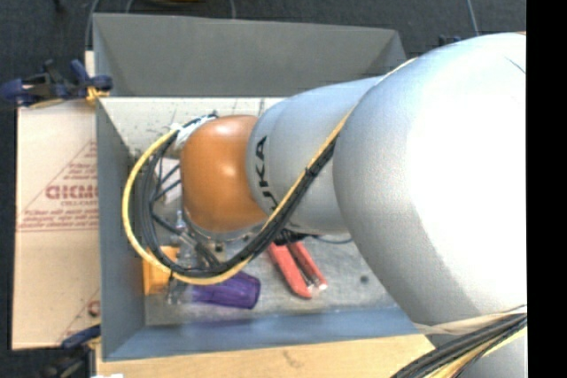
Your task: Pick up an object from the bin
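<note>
Just left of the claw, an orange block (154,277) sits in the near left corner of the grey bin (114,217), close against its left wall. The claw (189,268) is down low in that corner, under the arm's (407,190) round orange cover (217,173) and a loop of yellow and black cables (133,190). The cover and cables hide most of it, so I cannot tell whether it is open or closed, or whether it has hold of anything. Just right of the claw, a purple piece (227,291) with a rounded end lies on its side along the near wall. I cannot tell whether the two touch. Further right, apart from the purple piece, a red-handled tool (298,269) lies slanted on the bin floor, its upper end under the arm.
</note>
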Controlling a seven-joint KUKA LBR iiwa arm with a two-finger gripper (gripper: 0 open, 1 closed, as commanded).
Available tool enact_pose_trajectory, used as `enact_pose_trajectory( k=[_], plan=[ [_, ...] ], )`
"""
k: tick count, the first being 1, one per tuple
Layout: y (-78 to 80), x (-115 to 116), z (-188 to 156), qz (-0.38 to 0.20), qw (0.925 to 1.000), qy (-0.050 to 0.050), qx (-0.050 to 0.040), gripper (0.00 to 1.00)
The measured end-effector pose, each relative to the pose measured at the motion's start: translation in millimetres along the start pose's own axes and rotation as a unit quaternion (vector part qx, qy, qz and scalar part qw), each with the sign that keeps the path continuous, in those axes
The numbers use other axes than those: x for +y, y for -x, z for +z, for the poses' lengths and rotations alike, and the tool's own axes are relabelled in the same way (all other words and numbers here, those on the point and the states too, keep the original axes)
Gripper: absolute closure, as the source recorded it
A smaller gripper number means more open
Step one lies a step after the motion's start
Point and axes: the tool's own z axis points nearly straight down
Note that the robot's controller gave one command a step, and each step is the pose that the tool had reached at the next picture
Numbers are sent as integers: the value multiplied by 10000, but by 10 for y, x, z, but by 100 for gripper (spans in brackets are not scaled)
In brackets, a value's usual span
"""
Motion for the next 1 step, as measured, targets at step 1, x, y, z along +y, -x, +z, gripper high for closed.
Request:
enact_pose_trajectory(
  k=[1],
  plan=[
    [-14,-9,-38,1,10000,-15,24,100]
  ],
)
